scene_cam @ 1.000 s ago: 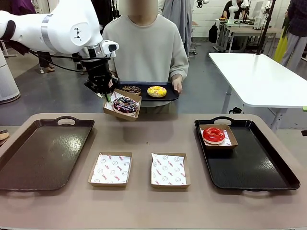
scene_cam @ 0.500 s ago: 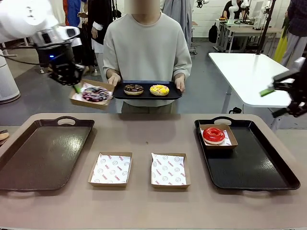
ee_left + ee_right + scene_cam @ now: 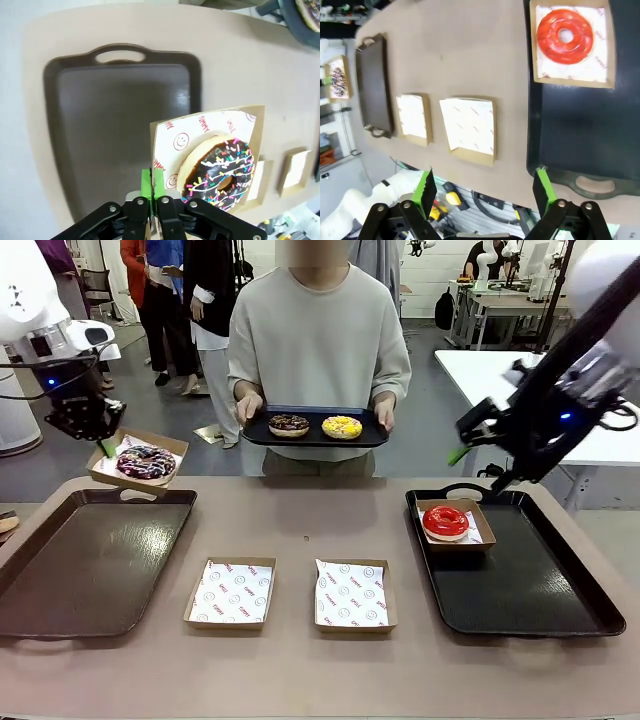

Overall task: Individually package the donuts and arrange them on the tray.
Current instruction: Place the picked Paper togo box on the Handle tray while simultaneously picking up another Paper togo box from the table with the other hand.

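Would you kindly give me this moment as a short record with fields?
left hand: shut on the edge of a paper-lined cardboard box, in the air near the brown tray's far end
box load: chocolate ring donut with white and coloured sprinkles
right hand: open, holding nothing, in the air near the black tray
black tray: glossy red ring donut in its own box, far-left corner
person: holds a small dark tray with a dark chocolate sprinkled donut and a yellow-iced donut
table middle: two unfilled paper-lined boxes
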{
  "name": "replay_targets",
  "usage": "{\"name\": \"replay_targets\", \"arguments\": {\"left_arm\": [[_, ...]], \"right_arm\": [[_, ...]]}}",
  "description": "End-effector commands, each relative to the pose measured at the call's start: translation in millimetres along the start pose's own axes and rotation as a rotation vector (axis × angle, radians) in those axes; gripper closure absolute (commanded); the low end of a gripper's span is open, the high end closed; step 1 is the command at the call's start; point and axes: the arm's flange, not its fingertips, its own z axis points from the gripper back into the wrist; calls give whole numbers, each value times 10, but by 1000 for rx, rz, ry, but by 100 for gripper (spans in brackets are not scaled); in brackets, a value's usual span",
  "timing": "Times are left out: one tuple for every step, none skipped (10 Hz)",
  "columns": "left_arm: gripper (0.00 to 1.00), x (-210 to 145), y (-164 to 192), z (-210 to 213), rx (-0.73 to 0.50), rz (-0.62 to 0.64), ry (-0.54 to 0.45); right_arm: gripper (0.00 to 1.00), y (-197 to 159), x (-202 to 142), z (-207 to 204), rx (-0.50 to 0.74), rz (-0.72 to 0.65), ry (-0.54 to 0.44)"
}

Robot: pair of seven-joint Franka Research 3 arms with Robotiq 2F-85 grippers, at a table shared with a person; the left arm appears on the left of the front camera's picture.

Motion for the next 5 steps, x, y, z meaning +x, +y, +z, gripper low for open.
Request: {"name": "replay_targets", "arguments": {"left_arm": [[99,-97,121,-64,66,2,-27],[99,-120,145,-127,74,3,-13],[99,-132,208,-199,90,-16,1],[99,-152,139,-215,88,-5,-4],[99,-159,107,-234,81,-7,-7]], "right_arm": [[0,116,6,-315,-87,-11,9],[0,199,-17,-508,-103,-5,24],[0,242,-44,-693,-123,-5,46],[0,278,-89,-788,-123,-1,64],[0,296,-146,-798,-94,7,92]]}}
